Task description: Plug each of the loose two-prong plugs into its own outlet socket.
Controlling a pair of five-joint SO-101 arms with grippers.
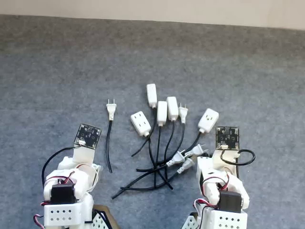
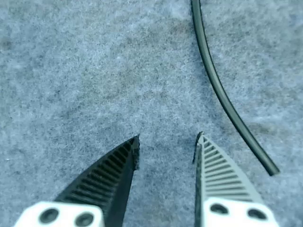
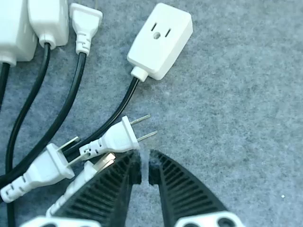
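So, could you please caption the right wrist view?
Right end effector beside a loose two-prong plug, outlet socket beyond.

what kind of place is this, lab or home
Probably a robot test bench: grey felt table, two arms side by side, loose plugs and sockets laid out before them.

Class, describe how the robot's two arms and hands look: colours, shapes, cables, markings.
The left arm and right arm are white plastic shells with black motor blocks, red, white and black wires, and a square black circuit board on each wrist. The left hand has tapered ribbed fingers, one black, one pale grey, on white bases with round holes. The right hand has both ribbed fingers black.
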